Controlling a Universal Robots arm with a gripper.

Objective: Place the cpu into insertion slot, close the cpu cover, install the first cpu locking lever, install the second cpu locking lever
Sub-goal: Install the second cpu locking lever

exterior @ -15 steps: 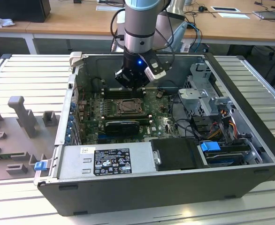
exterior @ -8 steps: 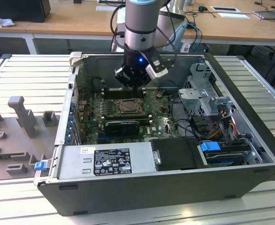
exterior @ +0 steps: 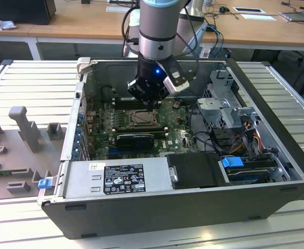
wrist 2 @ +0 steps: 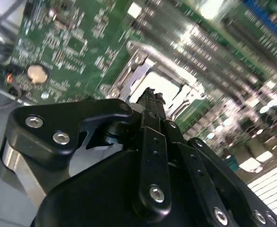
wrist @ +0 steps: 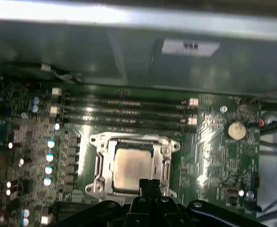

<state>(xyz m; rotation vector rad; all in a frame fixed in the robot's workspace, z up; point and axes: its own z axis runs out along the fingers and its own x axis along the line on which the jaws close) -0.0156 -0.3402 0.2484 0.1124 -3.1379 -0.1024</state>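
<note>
we see the hand lowered inside the open computer case, just above the insertion slot; its fingers look pressed together, gripping nothing. the cpu lies seated in the slot, with the cpu cover closed down around it. memory slots run just beside the slot, a coin battery sits near it, and the black card sits on its other side.
</note>
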